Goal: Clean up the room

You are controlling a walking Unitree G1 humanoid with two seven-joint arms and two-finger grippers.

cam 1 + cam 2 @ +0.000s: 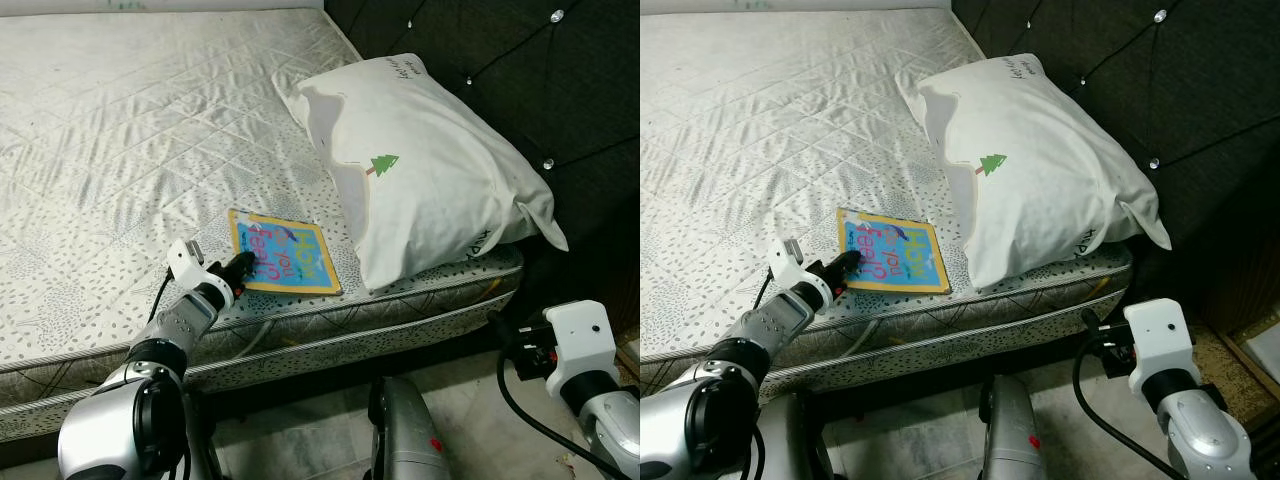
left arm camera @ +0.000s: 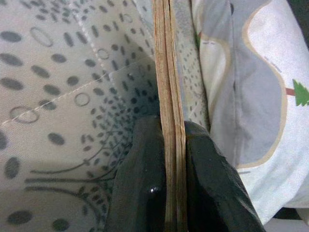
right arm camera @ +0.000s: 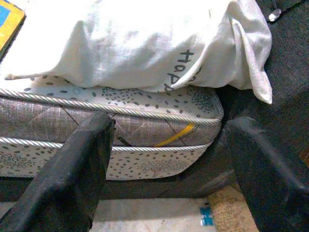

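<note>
Left wrist view: book (image 2: 170, 96) between end effector (image 2: 169, 169) fingers.

Mattress (image 1: 120, 140): off-white quilted cover, grey dot-and-oval speckle, diamond stitching; side panel grey, with twisted white piping.
Pillow (image 1: 430, 160): white, small green tree with red trunk, beige-outlined shape, dark lettering (partly legible, "Hap").
Book (image 1: 283, 253): yellow border, blue cover, red and yellow-green lettering; page edges tan.
Headboard (image 1: 540, 70): dark grey, tufted, shiny studs.
Left gripper (image 1: 238, 268): black fingers, silver arm, white wrist block.
Floor (image 3: 145, 212): pale tile.
</note>
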